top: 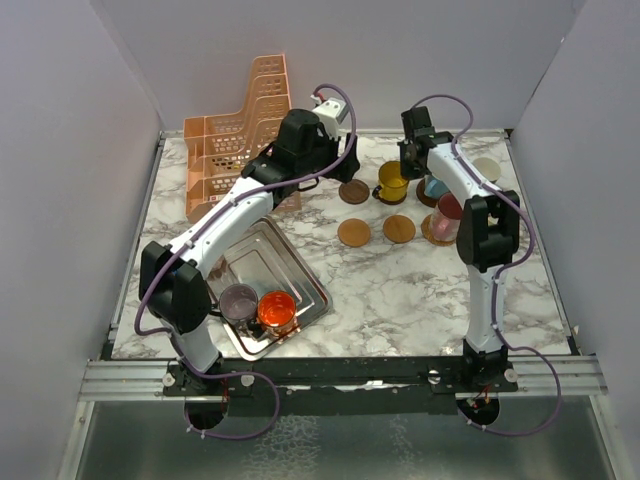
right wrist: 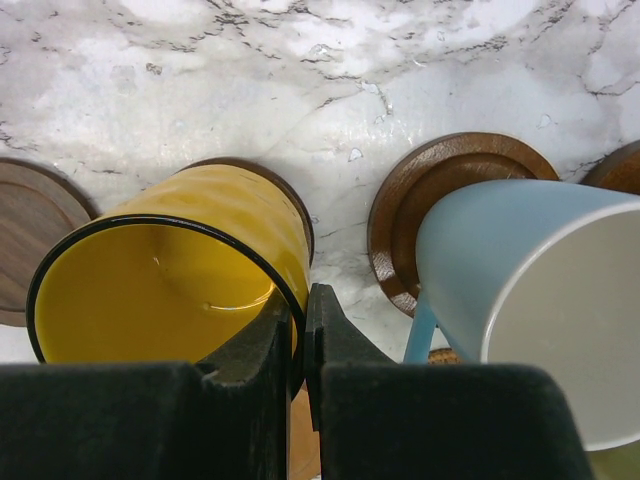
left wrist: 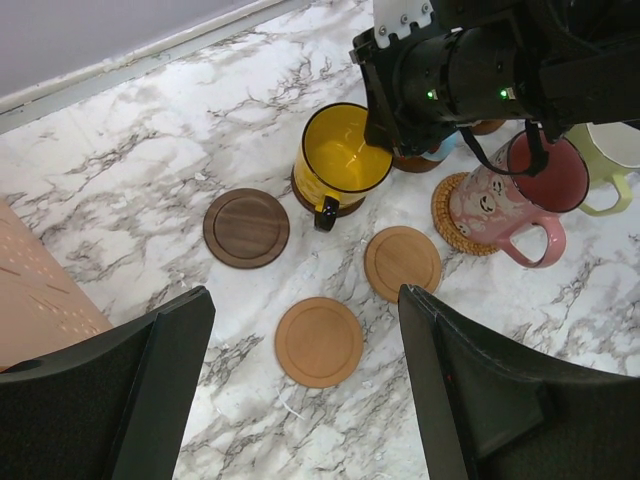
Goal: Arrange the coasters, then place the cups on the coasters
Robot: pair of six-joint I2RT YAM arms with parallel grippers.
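Observation:
My right gripper (right wrist: pixel 305 300) is shut on the rim of the yellow cup (right wrist: pixel 170 265), one finger inside and one outside. That cup (top: pixel 392 182) stands on a dark coaster (right wrist: pixel 290 190). Beside it a light blue cup (right wrist: pixel 530 290) sits on another dark coaster (right wrist: pixel 440 190). A pink cup (left wrist: pixel 510 200) rests on a woven coaster (left wrist: pixel 447 215). Three coasters lie bare: a dark one (left wrist: pixel 245 228) and two tan ones (left wrist: pixel 319 341) (left wrist: pixel 402 263). My left gripper (left wrist: pixel 305 300) hangs open high up near the bare dark coaster, holding nothing.
A silver tray (top: pixel 300 275) at the front left holds a grey-purple cup (top: pixel 238 300) and an orange cup (top: pixel 277 310). A peach plastic rack (top: pixel 240 140) stands at the back left. A cream cup (top: pixel 487 168) sits at the back right.

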